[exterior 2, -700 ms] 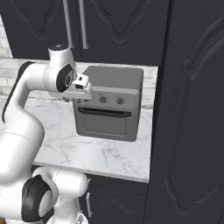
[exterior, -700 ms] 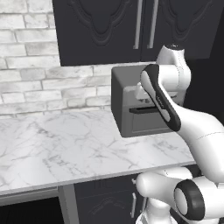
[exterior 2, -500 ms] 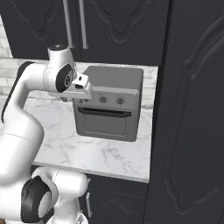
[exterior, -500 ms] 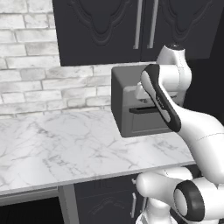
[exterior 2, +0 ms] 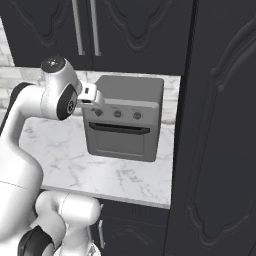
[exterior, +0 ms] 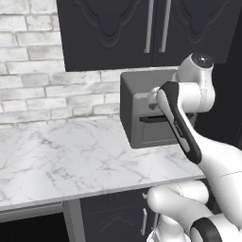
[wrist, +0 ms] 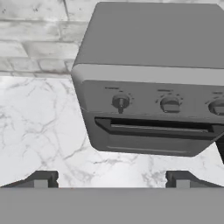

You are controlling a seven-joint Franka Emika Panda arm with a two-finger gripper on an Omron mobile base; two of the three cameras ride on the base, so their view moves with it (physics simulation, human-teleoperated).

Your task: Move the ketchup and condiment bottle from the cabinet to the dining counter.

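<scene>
The dark cabinet point(exterior: 113, 33) hangs on the wall above the oven, both carved doors shut and its silver bar handles point(exterior: 150, 26) side by side; it also shows in the right base view point(exterior 2: 130, 30). The ketchup and the condiment bottle are hidden. The dining counter is out of view. My gripper point(wrist: 111, 180) is open with nothing between its fingertips point(wrist: 41, 179), and it points down at the front of a grey toaster oven point(wrist: 153, 87). My hand point(exterior 2: 89, 93) hovers at the oven's upper left corner, below the cabinet.
The toaster oven point(exterior: 142, 113) stands on the marble counter point(exterior: 71, 160) against a white brick wall point(exterior: 33, 85). A tall dark pantry cupboard point(exterior 2: 220, 125) closes off the right side. Bare marble lies to the left of the oven.
</scene>
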